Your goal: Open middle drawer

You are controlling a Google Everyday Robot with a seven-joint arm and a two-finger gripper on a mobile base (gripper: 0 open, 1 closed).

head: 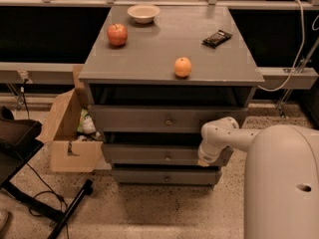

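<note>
The robot's pincer [204, 160] points downward against the right end of the middle drawer [149, 154], at the front's lower edge and well to the right of its small round knob [168, 158]. Whether the pincer is released or clenched cannot be told from this angle. A white arm [222, 135] bends back from it to the robot's bulky white body [281, 183] at lower right.

The middle drawer is the second of three grey drawers in a grey cabinet, between the top drawer [134, 118] and the bottom drawer [149, 176].

On the cabinet's flat surface [149, 59] sit an orange [183, 67] near the front edge, a red apple [117, 34] at left, a pale bowl [143, 13] at the back, and a dark wrapped bar [217, 38] at right.

An open cardboard box [67, 133] stands on the floor left of the cabinet.
</note>
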